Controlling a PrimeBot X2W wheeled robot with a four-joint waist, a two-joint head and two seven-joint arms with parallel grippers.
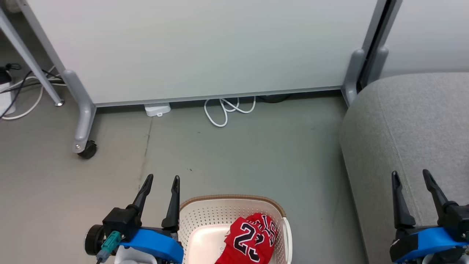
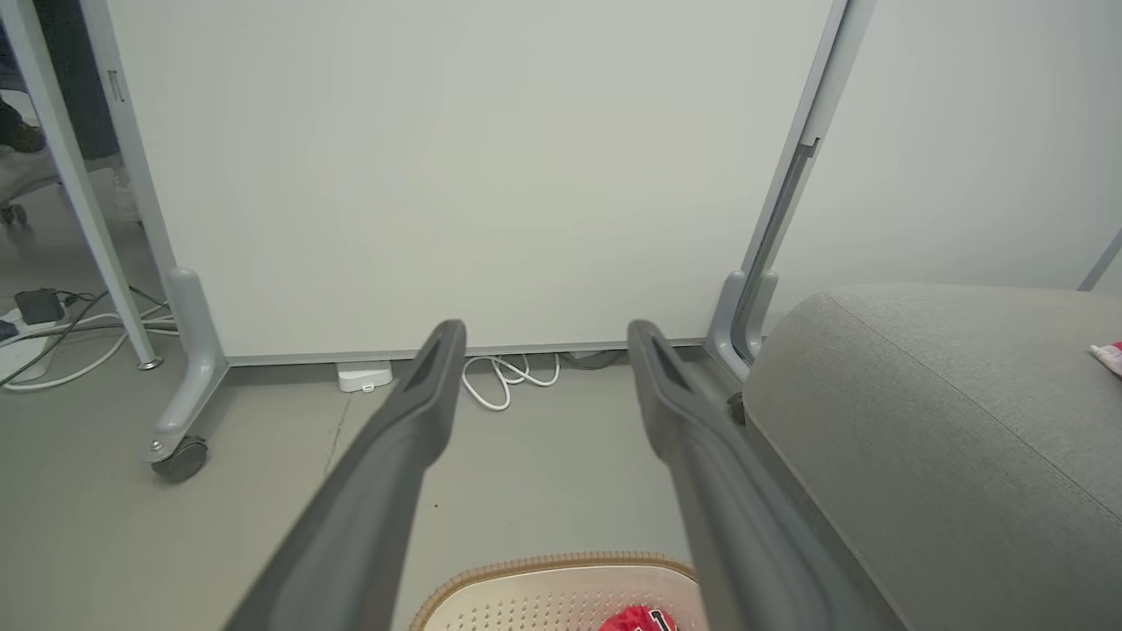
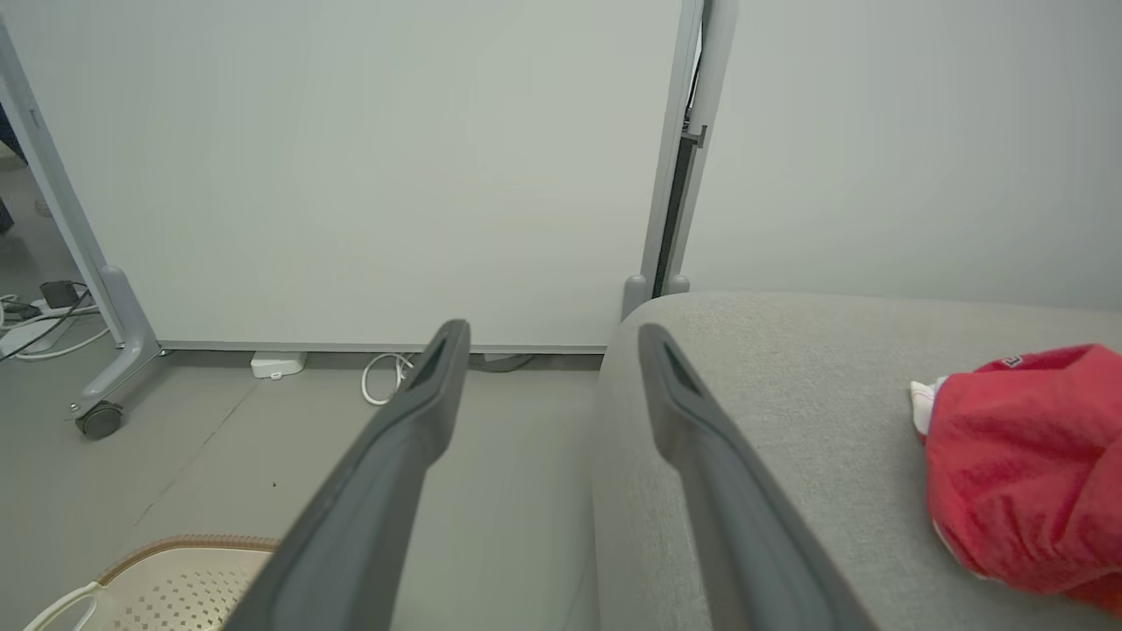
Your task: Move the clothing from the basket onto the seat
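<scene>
A crumpled red jersey (image 1: 253, 238) with black and white numerals lies in the cream perforated basket (image 1: 205, 220) on the floor, toward its right side; its top edge (image 2: 638, 620) peeks up in the left wrist view. Another red jersey (image 3: 1026, 464) lies bunched on the grey seat (image 1: 410, 146) at the right; a small corner of it (image 2: 1109, 356) is in the left wrist view. My left gripper (image 1: 163, 181) stands open beside the basket's left rim, holding nothing. Over the seat's near edge, my right gripper (image 1: 410, 176) is open and empty.
A white partition panel (image 1: 205, 47) on grey castor legs (image 1: 82, 121) stands behind the basket. A coiled white cable (image 1: 225, 108) and a small white box (image 1: 157, 109) lie at its foot. More cables (image 1: 18, 88) trail at the far left. Bare grey floor (image 1: 256, 154) lies between panel and basket.
</scene>
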